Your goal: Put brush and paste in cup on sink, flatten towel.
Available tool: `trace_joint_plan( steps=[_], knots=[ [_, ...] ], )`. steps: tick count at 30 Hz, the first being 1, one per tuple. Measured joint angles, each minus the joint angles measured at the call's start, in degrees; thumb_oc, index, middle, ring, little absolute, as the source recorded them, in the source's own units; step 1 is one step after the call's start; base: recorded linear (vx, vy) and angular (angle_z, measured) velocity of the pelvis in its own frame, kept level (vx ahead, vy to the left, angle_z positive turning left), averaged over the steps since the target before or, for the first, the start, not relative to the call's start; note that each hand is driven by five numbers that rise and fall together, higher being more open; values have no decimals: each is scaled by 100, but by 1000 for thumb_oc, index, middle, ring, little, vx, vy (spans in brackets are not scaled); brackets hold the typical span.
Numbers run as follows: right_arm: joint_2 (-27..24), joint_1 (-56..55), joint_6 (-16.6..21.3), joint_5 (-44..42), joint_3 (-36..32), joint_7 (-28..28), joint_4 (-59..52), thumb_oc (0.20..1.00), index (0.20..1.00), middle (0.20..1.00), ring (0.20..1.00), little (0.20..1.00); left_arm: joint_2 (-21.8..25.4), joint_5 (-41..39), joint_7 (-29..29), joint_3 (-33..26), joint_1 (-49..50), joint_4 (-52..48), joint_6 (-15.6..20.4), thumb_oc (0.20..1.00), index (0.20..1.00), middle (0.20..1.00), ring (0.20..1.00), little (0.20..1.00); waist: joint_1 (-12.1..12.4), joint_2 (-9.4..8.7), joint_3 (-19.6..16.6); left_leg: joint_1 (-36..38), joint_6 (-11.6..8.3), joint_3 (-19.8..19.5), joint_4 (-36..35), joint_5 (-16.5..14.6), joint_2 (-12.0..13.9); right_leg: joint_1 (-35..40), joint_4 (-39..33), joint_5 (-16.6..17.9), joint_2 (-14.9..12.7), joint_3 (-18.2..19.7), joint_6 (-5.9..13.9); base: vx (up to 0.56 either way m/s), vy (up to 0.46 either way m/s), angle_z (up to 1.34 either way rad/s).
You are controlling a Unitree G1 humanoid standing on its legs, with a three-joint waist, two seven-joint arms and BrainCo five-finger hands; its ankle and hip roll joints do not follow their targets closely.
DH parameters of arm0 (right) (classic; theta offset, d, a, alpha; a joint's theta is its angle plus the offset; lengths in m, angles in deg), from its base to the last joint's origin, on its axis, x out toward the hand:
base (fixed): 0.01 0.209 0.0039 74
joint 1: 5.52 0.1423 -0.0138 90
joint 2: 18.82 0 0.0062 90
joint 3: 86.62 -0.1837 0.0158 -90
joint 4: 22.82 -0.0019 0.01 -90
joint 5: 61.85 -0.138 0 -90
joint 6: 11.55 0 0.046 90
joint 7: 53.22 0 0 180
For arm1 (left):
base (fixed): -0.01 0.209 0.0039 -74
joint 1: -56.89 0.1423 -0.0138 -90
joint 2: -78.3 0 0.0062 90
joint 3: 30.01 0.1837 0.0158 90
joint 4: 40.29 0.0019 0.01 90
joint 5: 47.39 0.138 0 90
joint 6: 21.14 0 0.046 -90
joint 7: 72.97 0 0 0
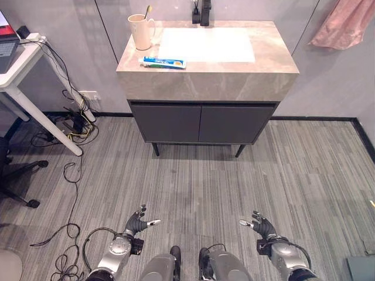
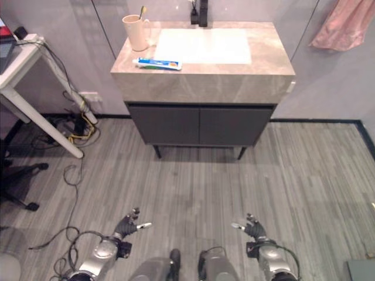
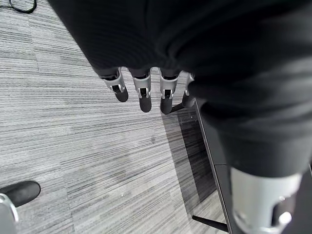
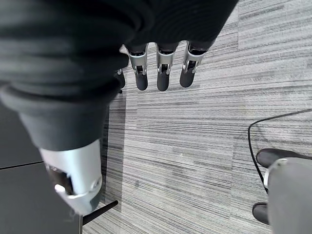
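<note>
Both of my hands hang low over the grey striped floor (image 1: 193,181), well short of the sink cabinet (image 1: 202,120), and neither holds or touches anything. My left hand (image 1: 137,223) has its fingers (image 3: 142,92) straight and loosely spread, thumb out to the side; my right hand (image 1: 263,225) mirrors it, fingers (image 4: 161,73) extended and relaxed above bare flooring. Ahead, the stone-topped sink (image 1: 269,64) stands against the wall with a dark faucet (image 1: 202,12) at the back of its white basin (image 1: 205,44). On the counter's left rear corner sits a beige cup (image 1: 140,31) with a brush (image 1: 147,11) already standing in it, handle poking above the rim. The tube of paste (image 1: 163,62) lies flat on the counter just in front of the cup, near the front edge, apart from the cup. A pink towel (image 1: 345,23) hangs bunched at the wall to the right of the sink. To the left stands a white desk (image 1: 23,70) with cords (image 1: 73,120) tangled on the floor beneath it.
</note>
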Motion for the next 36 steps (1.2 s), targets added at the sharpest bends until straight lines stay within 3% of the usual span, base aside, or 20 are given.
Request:
trace_joint_plan(
  steps=[11, 16, 30, 32, 35, 36],
  knots=[
    [112, 36, -5, -4, 87, 93, 16, 1000, 1000, 1000, 1000, 1000, -30, 1, 36, 14, 21, 230, -8, 1000, 1000, 1000, 1000, 1000, 33, -145, -126, 124, 89, 179, 202, -159, 13, 111, 53, 1, 5, 169, 66, 43, 66, -6],
    [125, 45, -20, -4, 156, 88, 20, 1000, 1000, 1000, 1000, 1000, -27, 3, 38, 11, 28, 227, -6, 1000, 1000, 1000, 1000, 1000, 38, -79, -373, 128, 158, 315, 82, -156, 22, 106, -108, 100, 26, 312, 136, 4, 115, -17],
    [91, 66, -47, 32, 363, 90, 72, 1000, 1000, 1000, 1000, 1000, -18, 230, 42, 23, 34, 291, -11, 1000, 1000, 1000, 1000, 1000, 69, 29, -557, 421, 356, 653, -565, 60, -14, 232, -597, 465, 56, 686, 314, 6, 82, -13],
    [0, 34, -59, 142, 382, 99, -97, 1000, 1000, 1000, 1000, 1000, -16, 239, 42, 28, 20, 269, -17, 1000, 1000, 1000, 1000, 1000, 33, 45, -569, 504, 437, 592, -806, 149, -55, 16, -217, 641, 41, 747, 538, -6, 152, 11],
    [-33, -43, -53, 151, 385, 101, -263, 1000, 1000, 1000, 1000, 1000, 54, 268, 46, 130, 34, 215, -19, 1000, 1000, 1000, 1000, 1000, 38, -14, -552, 729, 466, 543, -1143, 354, -101, -424, 709, 822, 10, 897, 644, 88, 140, 9],
    [-34, -92, -56, 151, 385, 102, -289, 1000, 1000, 1000, 1000, 1000, 73, 277, 44, 171, 49, 202, -23, 1000, 1000, 1000, 1000, 1000, 0, -6, -543, 766, 584, 530, -1172, 320, -133, -589, 827, 836, 2, 875, 654, 177, 112, 6]
  ],
)
